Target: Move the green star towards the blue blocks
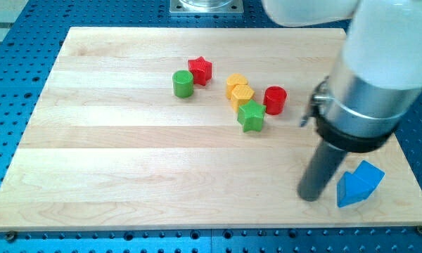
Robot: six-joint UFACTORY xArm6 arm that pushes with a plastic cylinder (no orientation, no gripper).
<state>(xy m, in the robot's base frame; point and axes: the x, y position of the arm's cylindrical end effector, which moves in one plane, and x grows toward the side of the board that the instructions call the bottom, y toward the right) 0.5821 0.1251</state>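
— Closest to us, at the view's bottom right, sits a blue wedge-shaped block (359, 183) on the pale wooden board (126, 183). Two blue pieces show from here.

— And the arm?

— Its straight dark rod comes down just left of that blue block, and my tip (310, 197) rests on the wood just beside it; whether they touch, I cannot tell. A thick white and silver body above it hides the board's upper right corner.

— Is there a claw, open or closed?

— No claw at all, only the bare rod, so nothing is gripped.

— Where is the green star?

— The green star-shaped block (252, 116) lies near the middle of the board, up and to the left of the tip, well apart from it. It touches the lower of two stacked-looking yellow hexagonal blocks (239, 91) above it, and a red cylinder (275, 100) stands just to its upper right.

— Anything else?

— Further left, a green cylinder (183, 83) and a red star-shaped block (200, 70) sit close together. Around the board runs a blue perforated table (14, 91).
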